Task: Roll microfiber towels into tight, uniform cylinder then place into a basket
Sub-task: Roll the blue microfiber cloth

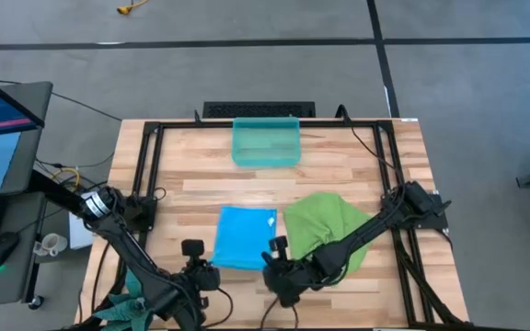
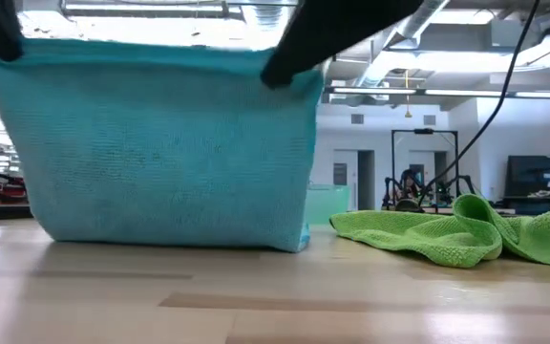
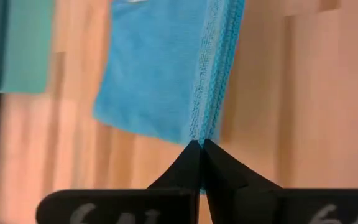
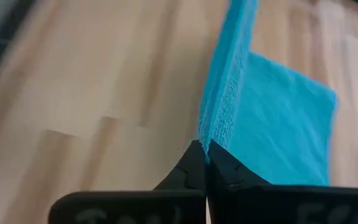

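The sky-blue towel lies folded on the table's near middle. Its near edge is raised, so in the low view it stands like a curtain with its lower part on the table. My left gripper is shut on the near left corner. My right gripper is shut on the near right corner. The lime-green towel lies crumpled on the table to the right, touched by no gripper. The teal basket stands at the far middle. My left gripper pinches the blue towel's raised near edge at its left corner between its two shut fingers, several layers together. The fingers come from the near side. The edge is lifted and the rest of the towel lies on the table. My right gripper pinches the same raised near edge at its right corner between its two shut fingers, over a fold of several layers. The fingers come from the near side. The edge runs taut toward the other gripper, and the far part lies flat.
A dark teal cloth bundle sits at the near left corner. Black frame rails run along the table's left, right and far sides. Bare wood shows between the towels and the basket.
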